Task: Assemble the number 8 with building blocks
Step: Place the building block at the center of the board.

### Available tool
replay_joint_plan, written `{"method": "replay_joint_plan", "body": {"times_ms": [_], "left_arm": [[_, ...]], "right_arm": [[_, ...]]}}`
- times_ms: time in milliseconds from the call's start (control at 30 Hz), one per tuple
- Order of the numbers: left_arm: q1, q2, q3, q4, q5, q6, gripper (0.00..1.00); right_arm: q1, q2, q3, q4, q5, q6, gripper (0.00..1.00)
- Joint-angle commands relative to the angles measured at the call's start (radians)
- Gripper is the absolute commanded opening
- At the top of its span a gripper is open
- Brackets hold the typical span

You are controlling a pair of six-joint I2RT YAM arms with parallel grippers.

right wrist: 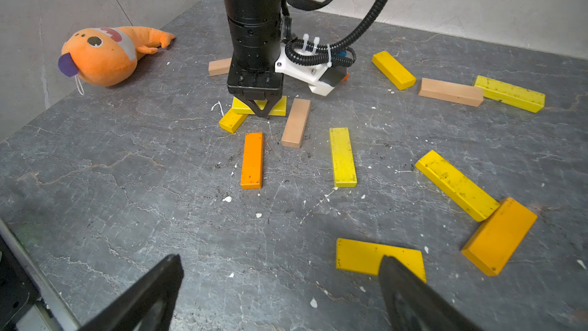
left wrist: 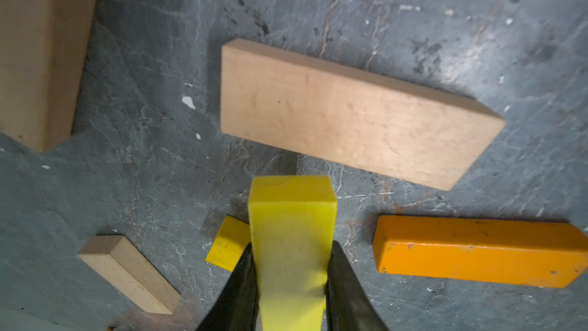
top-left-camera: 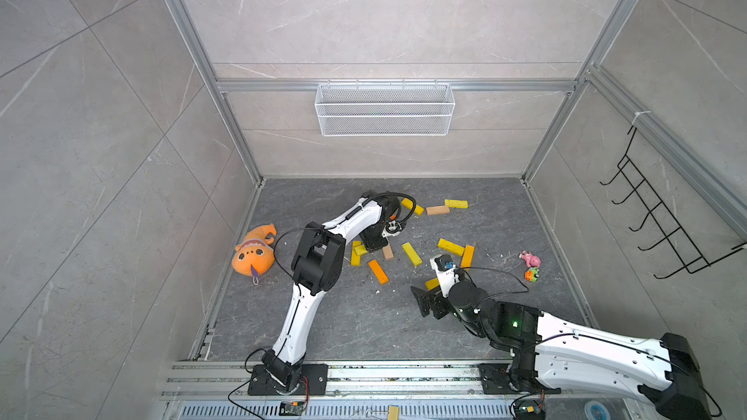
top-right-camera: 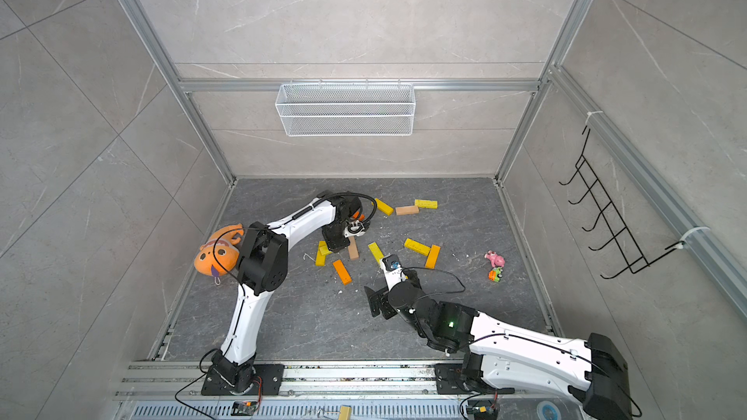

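Yellow, orange and tan building blocks lie scattered on the grey floor. My left gripper (top-left-camera: 370, 248) points straight down and is shut on a yellow block (left wrist: 291, 249), which crosses over another yellow block (right wrist: 232, 121). Beside them lie a tan block (left wrist: 350, 116) and an orange block (left wrist: 477, 249). A lone yellow block (top-left-camera: 411, 253) lies to the right, then a yellow block (top-left-camera: 450, 247) touching an orange one (top-left-camera: 467, 256). At the back are three more blocks (top-left-camera: 437, 210). My right gripper (right wrist: 281, 265) hangs open and empty well above the floor, one finger over a flat yellow block (right wrist: 366, 256).
An orange plush toy (top-left-camera: 254, 252) lies by the left wall. A pink toy (top-left-camera: 530, 258) and a small green and orange toy (top-left-camera: 532, 273) sit at the right. A white wire basket (top-left-camera: 384, 109) hangs on the back wall, a black hook rack (top-left-camera: 663, 216) on the right wall.
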Motion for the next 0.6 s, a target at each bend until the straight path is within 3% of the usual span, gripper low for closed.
{"method": "replay_joint_plan", "body": {"times_ms": [0,567], "left_arm": [[0.001,-0.018,0.01,-0.048,-0.002,-0.002,0.16],[-0.008,0.037,0.07,-0.063,0.028,-0.007,0.16]], "right_arm": [[0.004,-0.004,-0.011,0.009,0.013,0.013,0.99],[0.004,-0.011,-0.017,-0.002,0.021,0.017,0.99]]}}
